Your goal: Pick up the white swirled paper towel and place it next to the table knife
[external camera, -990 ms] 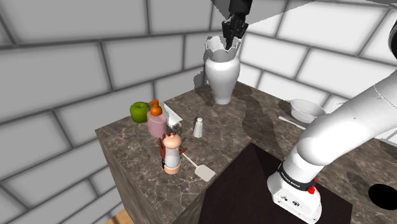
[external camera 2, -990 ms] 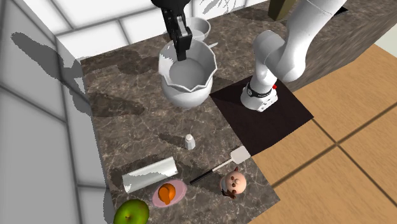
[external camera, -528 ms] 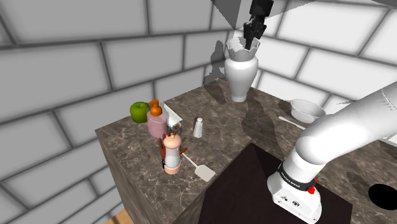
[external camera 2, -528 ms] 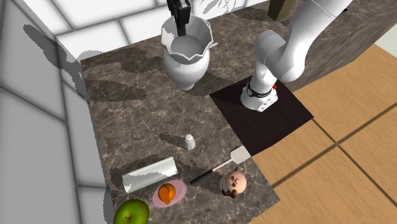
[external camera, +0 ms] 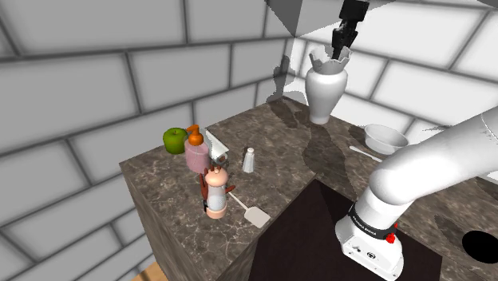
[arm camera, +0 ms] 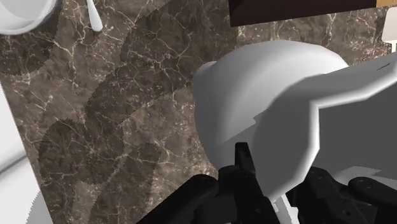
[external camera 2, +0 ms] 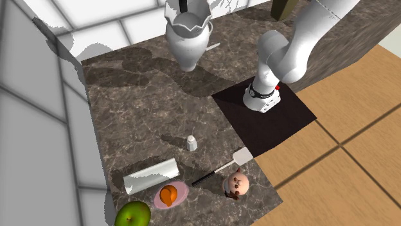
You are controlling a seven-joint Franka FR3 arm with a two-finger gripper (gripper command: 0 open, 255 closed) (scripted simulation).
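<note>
Leftmost in the shoulder view, a green apple (external camera: pixel 174 140), pink bottle (external camera: pixel 195 153), figurine (external camera: pixel 215 192) and spatula (external camera: pixel 250 211) crowd the tabletop's (external camera: pixel 281 158) near corner edge. A small shaker (external camera: pixel 249 160) stands just past them. Bare marble lies open beyond it. The claw (external camera: pixel 343 46) is clamped on the jagged rim of the white vase, which hangs above the tabletop close to the tiled wall. Both have shifted rightward since a second ago, nearer the bowl (external camera: pixel 384 137) and table knife (external camera: pixel 364 152).
</note>
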